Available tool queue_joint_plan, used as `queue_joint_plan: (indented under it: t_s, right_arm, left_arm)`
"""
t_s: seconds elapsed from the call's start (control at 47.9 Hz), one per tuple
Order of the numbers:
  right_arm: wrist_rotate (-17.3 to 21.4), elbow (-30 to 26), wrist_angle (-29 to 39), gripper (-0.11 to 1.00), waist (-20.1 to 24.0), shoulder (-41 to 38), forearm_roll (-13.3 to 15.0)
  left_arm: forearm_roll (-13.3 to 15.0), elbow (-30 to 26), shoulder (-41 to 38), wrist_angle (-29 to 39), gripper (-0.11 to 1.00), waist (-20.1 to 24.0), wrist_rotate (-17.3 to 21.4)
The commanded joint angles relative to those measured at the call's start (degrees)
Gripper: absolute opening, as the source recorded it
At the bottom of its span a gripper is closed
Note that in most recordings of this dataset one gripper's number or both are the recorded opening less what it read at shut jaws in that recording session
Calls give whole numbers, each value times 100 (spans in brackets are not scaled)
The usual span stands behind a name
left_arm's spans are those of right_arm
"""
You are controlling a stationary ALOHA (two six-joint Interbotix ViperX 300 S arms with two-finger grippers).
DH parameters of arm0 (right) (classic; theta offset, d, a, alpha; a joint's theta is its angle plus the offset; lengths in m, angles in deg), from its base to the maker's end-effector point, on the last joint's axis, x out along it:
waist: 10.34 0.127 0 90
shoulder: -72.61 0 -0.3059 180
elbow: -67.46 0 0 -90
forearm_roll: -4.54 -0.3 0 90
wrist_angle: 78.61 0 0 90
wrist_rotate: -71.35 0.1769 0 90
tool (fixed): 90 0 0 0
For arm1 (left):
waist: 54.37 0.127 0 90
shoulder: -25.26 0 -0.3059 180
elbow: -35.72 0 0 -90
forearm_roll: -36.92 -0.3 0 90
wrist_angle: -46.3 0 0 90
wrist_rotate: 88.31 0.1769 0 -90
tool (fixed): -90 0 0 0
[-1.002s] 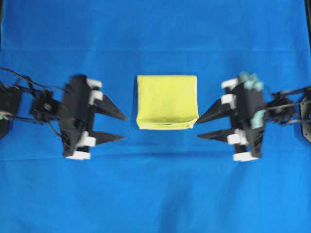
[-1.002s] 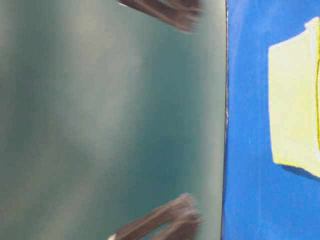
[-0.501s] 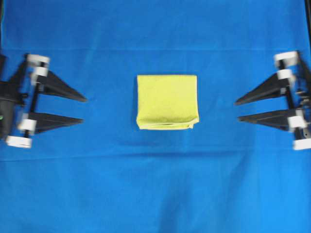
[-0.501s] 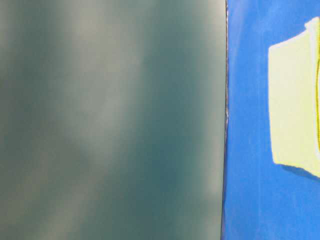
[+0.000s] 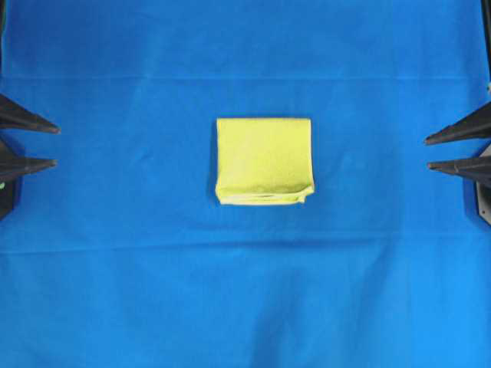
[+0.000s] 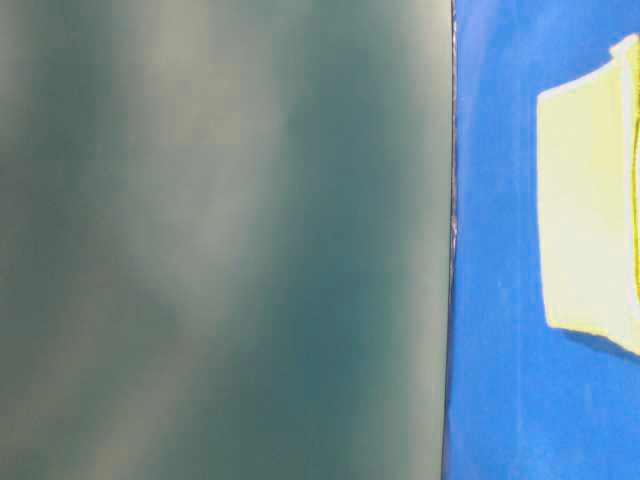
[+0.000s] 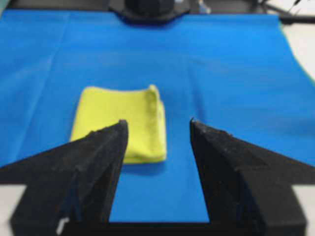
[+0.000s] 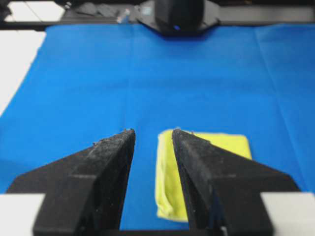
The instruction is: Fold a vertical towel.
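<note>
Yellow folded microfiber towel (image 5: 264, 161) lying flat on blue cloth-covered tabletop (image 5: 245, 291), left hand (image 5: 46, 146) and right hand (image 5: 434, 153) both spread, well apart from it

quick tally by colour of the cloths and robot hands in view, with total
yellow: 1, the folded towel
blue: 1, the table cloth
black: 2, the left hand and the right hand, both open and empty
total: 4

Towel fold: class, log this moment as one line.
towel: folded, centred | left pincer: open, empty | right pincer: open, empty
</note>
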Motion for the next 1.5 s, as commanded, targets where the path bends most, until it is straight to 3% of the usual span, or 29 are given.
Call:
queue_joint_plan:
  t_s: [0.0,0.292,1.483]
  right_arm:
    - [9,237,-132,44,-105,255,-18]
    - [97,1081,-677,44,-272,510,-123]
    - [105,1081,-580,44,-422,492,-114]
  left_arm:
    - [-9,141,299,123,50,62,-44]
    - [-9,475,677,290,50,62,-158]
    - [-9,554,677,308,50,62,-167]
